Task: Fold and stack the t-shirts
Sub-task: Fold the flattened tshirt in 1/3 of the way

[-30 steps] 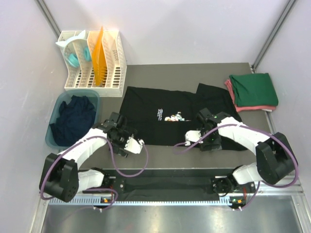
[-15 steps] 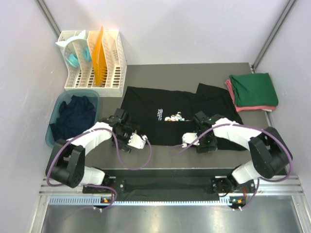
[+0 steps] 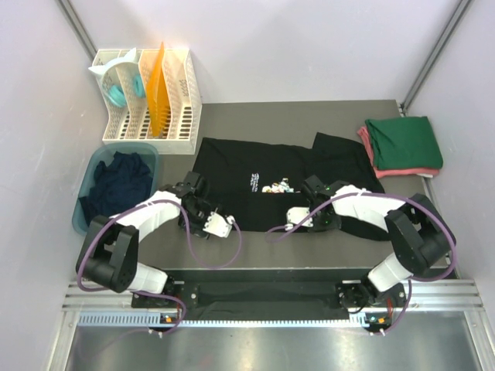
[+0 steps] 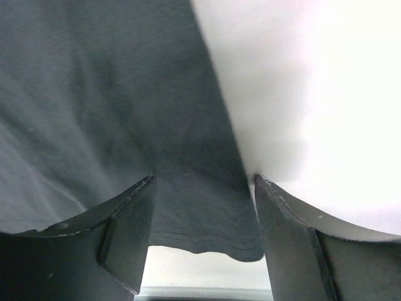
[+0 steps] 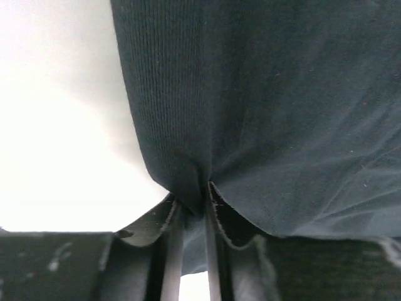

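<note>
A black t-shirt point(image 3: 247, 162) with a small white-and-coloured chest print point(image 3: 272, 186) lies spread flat on the table. My left gripper point(image 3: 203, 207) is at its near left corner. In the left wrist view the left gripper point(image 4: 203, 182) is open, and the hemmed corner of the t-shirt point(image 4: 125, 94) lies between its fingers point(image 4: 125, 232). My right gripper point(image 3: 309, 207) sits at the shirt's near edge, right of the print. In the right wrist view the right gripper point(image 5: 191, 200) is shut on a pinched fold of the cloth point(image 5: 282, 94).
A folded dark green shirt point(image 3: 404, 141) lies on a pinkish-red one point(image 3: 365, 143) at the back right. A teal tub point(image 3: 85, 202) at the left holds a dark navy shirt point(image 3: 116, 189). A white slotted rack point(image 3: 182, 100) stands at the back left.
The right gripper has closed on the black shirt's near edge. The left gripper has moved onto the shirt's near left corner, and its jaws have narrowed around the hem.
</note>
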Controlling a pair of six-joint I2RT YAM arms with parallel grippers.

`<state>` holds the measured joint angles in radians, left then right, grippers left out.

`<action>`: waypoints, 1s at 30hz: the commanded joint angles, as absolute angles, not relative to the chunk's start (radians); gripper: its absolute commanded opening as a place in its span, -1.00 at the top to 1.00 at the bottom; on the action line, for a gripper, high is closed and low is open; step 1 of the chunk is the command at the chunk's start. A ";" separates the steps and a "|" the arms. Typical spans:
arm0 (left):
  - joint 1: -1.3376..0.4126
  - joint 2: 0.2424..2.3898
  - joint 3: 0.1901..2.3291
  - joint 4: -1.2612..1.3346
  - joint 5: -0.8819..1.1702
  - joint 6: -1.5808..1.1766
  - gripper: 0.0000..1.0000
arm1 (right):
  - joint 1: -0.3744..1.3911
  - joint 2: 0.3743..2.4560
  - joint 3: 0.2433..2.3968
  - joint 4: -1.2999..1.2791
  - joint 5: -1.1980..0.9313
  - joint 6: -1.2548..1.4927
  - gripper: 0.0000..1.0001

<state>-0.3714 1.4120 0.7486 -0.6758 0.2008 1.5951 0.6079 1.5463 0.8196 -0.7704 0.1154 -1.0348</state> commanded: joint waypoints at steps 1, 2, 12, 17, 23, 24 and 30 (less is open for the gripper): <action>-0.371 1.401 0.750 -0.793 0.219 1.632 -0.37 | 0.632 1.572 0.807 -0.745 0.026 -1.022 0.70; -0.371 1.396 0.750 -0.805 0.216 1.635 -0.37 | 0.632 1.569 0.808 -0.759 0.020 -1.023 0.72; -0.373 1.312 0.758 -0.954 0.210 1.661 -0.39 | 0.672 1.482 0.790 -0.873 0.005 -1.083 0.76; -0.371 1.278 0.733 -0.852 0.192 1.586 -0.41 | 0.681 1.470 0.787 -0.897 0.006 -1.091 0.53; -0.371 1.308 0.784 -0.824 0.201 1.552 -0.56 | 0.683 1.470 0.796 -0.919 0.005 -1.098 -0.21; -0.371 1.308 0.782 -0.796 0.195 1.549 -0.56 | 0.683 1.467 0.798 -0.916 0.005 -1.100 -0.31; -0.371 1.322 0.762 -0.743 0.198 1.540 -0.57 | 0.678 1.437 0.851 -0.827 0.043 -1.037 -0.40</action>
